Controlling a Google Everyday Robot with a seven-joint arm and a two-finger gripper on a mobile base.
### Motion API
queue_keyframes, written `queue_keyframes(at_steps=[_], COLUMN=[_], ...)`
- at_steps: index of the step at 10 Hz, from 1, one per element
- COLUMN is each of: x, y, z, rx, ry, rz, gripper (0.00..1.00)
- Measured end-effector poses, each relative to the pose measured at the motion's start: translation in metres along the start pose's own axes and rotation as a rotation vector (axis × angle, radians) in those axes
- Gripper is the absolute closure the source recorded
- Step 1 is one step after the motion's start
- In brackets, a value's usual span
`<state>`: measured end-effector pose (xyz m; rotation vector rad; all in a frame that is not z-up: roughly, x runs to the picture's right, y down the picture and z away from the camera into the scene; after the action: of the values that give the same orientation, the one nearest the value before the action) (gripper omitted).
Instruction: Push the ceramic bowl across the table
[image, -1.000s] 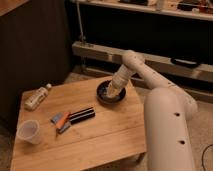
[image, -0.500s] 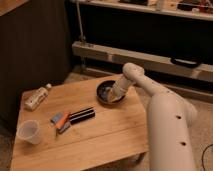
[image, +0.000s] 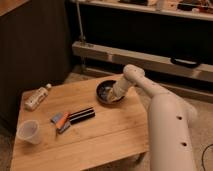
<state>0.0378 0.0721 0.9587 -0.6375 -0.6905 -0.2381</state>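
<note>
The white arm reaches from the lower right up over the far right part of the low rectangular table (image: 100, 137) with its light bamboo-coloured plank top. The gripper (image: 114, 96) sits down at the round shallow dark glossy ceramic bowl (image: 105, 91), at the bowl's right side, apparently inside or on its rim; exact contact can't be made out. Gripper state: cannot tell.

The bowl stands upright near the table's far right edge, close to the corner, greyish inside visible on the left half, right half hidden by the arm's wrist.

Other items on the tabletop:
- long black bar (image: 81, 115) lying near the middle, tilted slightly, well apart from the bowl
- small blue and orange object (image: 61, 120) just beside the bar's left end, touching or nearly so
- translucent whitish plastic cup (image: 28, 131) upright near the front left edge
- pale plastic bottle (image: 37, 97) lying on its side at the far left corner

The table stands on a speckled floor, with a dark wall panel on the left.
</note>
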Motion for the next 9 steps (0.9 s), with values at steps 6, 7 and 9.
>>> queue_keyframes(at_steps=[6, 7, 9], x=[-0.006, -0.018, -0.058], y=[0.009, 0.016, 0.032], z=[-0.001, -0.004, -0.019], rx=[-0.046, -0.086, -0.114], ry=[-0.021, -0.051, -0.112], rz=[-0.022, -0.038, -0.056], gripper=[1.0, 1.0, 1.0])
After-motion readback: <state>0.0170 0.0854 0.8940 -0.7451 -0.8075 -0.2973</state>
